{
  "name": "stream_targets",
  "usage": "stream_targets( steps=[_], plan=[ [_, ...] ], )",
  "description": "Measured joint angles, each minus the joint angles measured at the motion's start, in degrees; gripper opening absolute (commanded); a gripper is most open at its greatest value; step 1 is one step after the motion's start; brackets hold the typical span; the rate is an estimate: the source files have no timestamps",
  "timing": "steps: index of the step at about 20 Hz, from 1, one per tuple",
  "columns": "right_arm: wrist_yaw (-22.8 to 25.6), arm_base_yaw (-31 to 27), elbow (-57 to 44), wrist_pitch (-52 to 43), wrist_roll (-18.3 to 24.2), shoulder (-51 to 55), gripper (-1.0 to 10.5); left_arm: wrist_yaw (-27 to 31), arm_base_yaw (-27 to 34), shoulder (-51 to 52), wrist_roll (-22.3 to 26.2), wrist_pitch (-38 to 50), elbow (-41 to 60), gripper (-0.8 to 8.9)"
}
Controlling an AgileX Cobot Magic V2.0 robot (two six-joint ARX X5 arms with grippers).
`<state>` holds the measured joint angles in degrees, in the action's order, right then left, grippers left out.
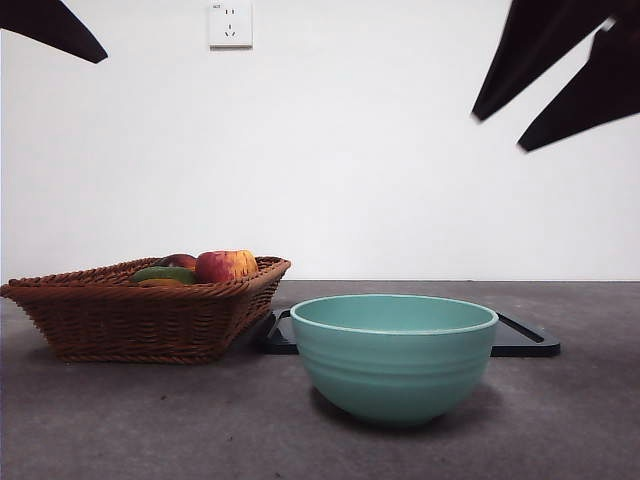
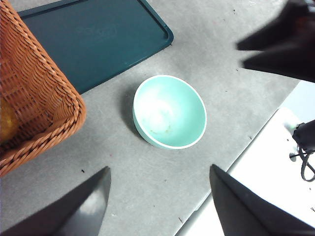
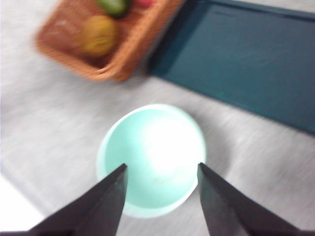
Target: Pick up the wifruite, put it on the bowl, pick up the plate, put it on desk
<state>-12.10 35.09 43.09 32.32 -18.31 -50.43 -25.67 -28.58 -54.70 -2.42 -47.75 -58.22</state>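
The wifruite [image 3: 99, 34], a dull brownish-orange oval, lies in the wicker basket [image 1: 140, 315] beside a green fruit [image 1: 165, 272] and a red-and-yellow apple [image 1: 225, 265]. The teal bowl [image 1: 393, 355] stands empty on the grey desk [image 1: 150, 420], in front of a dark flat tray [image 1: 525, 340]. My right gripper [image 3: 162, 165] hangs open above the bowl [image 3: 152, 157]; it is the pair of black jaws at the front view's top right. My left gripper [image 2: 160, 168] is open too, high over the desk near the bowl [image 2: 170, 112] and the basket corner [image 2: 39, 108]. The plate is the dark flat tray.
The tray [image 2: 98, 39] lies flat right behind the bowl and touches the basket's side. A white wall with a socket [image 1: 230, 24] closes the back. The desk's edge and a white surface with a cable [image 2: 305, 152] lie beyond the bowl in the left wrist view.
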Motion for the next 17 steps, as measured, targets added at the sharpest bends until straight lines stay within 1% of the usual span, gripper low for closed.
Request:
stream_targets(
  steps=[3,6,9,12,17],
  plan=[
    [-4.5,0.0,0.0,4.9,0.0,4.1,2.3,0.0,0.0,0.0,0.0,0.0,0.0,3.12],
    [-7.3,0.0,0.0,9.8,0.1,5.7,2.3,0.0,0.0,0.0,0.0,0.0,0.0,3.12],
    [-7.4,0.0,0.0,13.1,0.7,5.6,2.3,0.0,0.0,0.0,0.0,0.0,0.0,3.12],
    [-7.4,0.0,0.0,13.2,1.6,5.6,2.3,0.0,0.0,0.0,0.0,0.0,0.0,3.12],
    [-7.4,0.0,0.0,13.2,1.8,5.6,2.3,0.0,0.0,0.0,0.0,0.0,0.0,3.12]
  ],
)
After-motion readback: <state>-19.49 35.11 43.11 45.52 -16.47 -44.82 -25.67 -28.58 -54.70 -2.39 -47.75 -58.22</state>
